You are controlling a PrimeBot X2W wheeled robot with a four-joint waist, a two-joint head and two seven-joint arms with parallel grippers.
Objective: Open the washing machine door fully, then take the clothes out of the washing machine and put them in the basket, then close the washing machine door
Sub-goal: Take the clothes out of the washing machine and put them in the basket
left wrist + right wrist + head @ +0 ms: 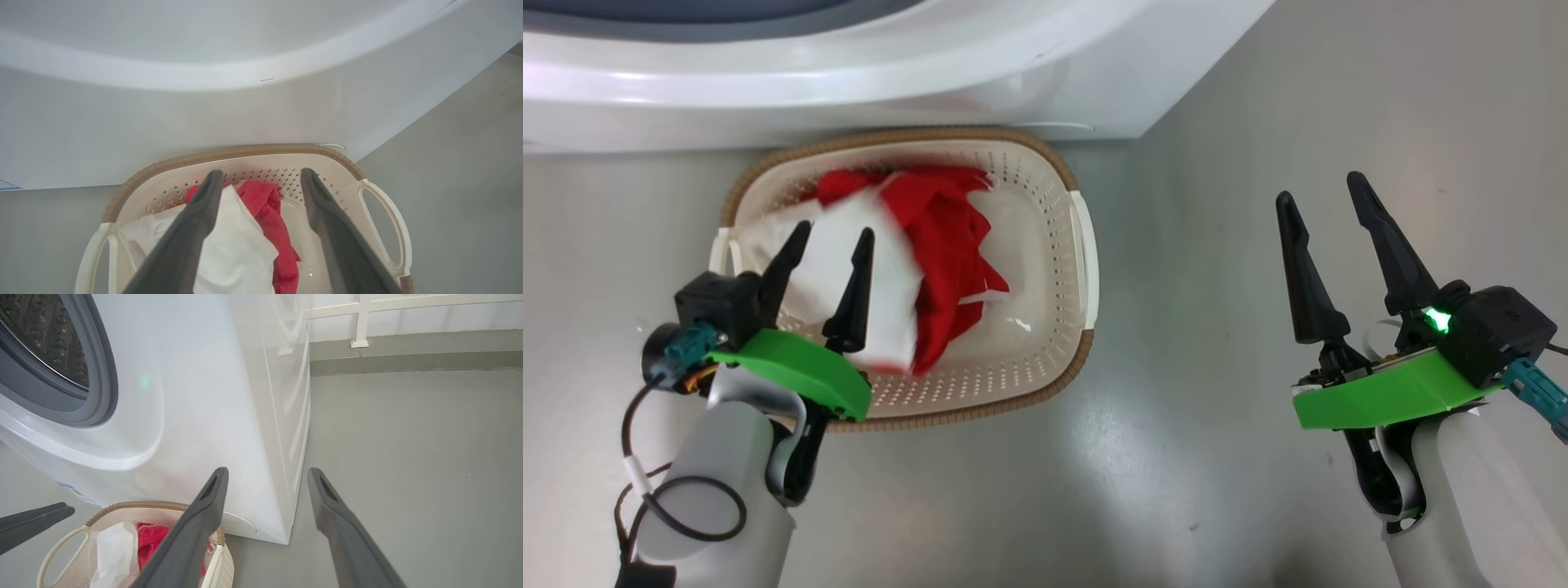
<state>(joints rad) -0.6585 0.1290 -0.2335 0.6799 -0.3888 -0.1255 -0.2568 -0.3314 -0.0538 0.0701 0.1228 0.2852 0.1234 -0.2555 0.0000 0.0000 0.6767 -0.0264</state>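
The washing machine (849, 73) walls off the 12 o'clock side from the left to right of centre, with the basket (1086, 269) close under its front. Clothes (939, 237) fill the basket from 9 o'clock to centre, beneath the left end effector (836, 229); its 4 o'clock corner is bare. Open floor (1184, 367) lies at 3 o'clock, up to the right end effector (1321, 186).

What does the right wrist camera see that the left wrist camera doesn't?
Right wrist view's extras: the steel drum, its grey seal, the washer side, a white rail by the wall, and the open right gripper.
Left wrist view's extras: the holes in the basket back wall and its bare bottom.
Shared: the basket, red jersey, white garment, washer front, room floor, and the open left gripper.
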